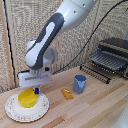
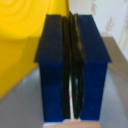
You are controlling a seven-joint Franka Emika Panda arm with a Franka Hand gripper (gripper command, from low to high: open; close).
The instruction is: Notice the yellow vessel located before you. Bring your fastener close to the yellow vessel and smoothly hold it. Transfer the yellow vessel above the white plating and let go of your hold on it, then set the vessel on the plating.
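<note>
We are seeing the bench [image 1: 95, 107] carrying the plate [image 1: 44, 107] at its near corner on the exterior view's left, and the yellow bowl [image 1: 27, 99] is already sitting on it. The hand [image 1: 36, 90], fingers closed on the bowl's rim, is holding the bowl. We are judging the placing nearly done; next is letting go of the bowl.

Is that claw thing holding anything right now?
Yes. The gripper is shut on the rim of the yellow bowl, which sits on the white plate.
</note>
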